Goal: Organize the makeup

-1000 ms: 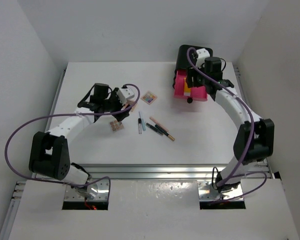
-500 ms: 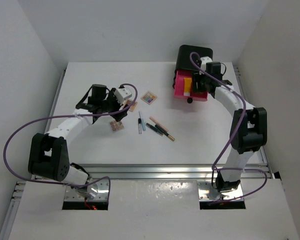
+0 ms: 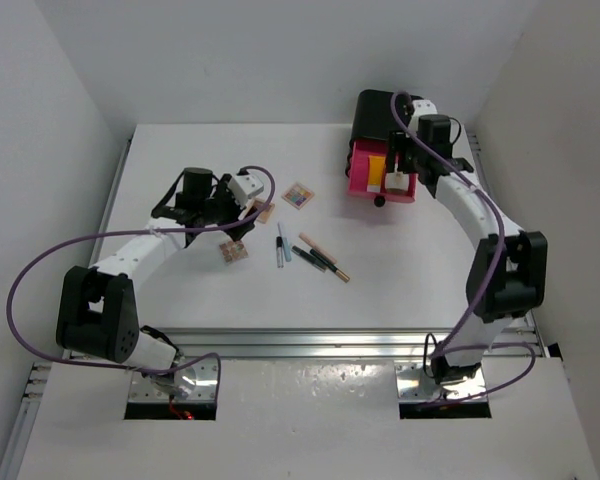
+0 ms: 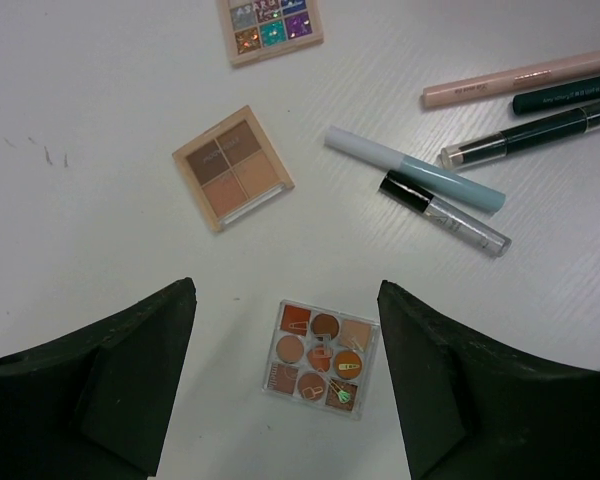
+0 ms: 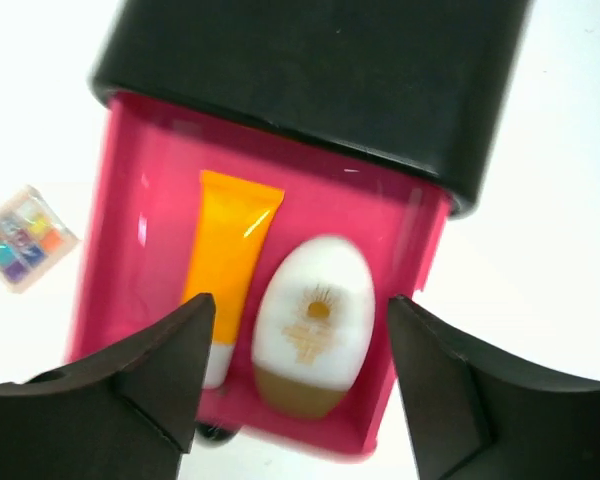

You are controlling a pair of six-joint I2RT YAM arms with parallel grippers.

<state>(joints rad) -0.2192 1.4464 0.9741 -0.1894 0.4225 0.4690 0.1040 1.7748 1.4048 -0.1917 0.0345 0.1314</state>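
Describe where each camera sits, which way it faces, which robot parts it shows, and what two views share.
Top external: fixed above and behind the bases, looking down at the table; left arm and right arm show whole.
Left wrist: on the left arm, facing down at the nine-pan palette and sticks; the open left gripper shows at the bottom.
Right wrist: looking down into the pink drawer holding an orange tube and white bottle; the open right gripper shows.
Shared: the multicoloured palette appears in all three.
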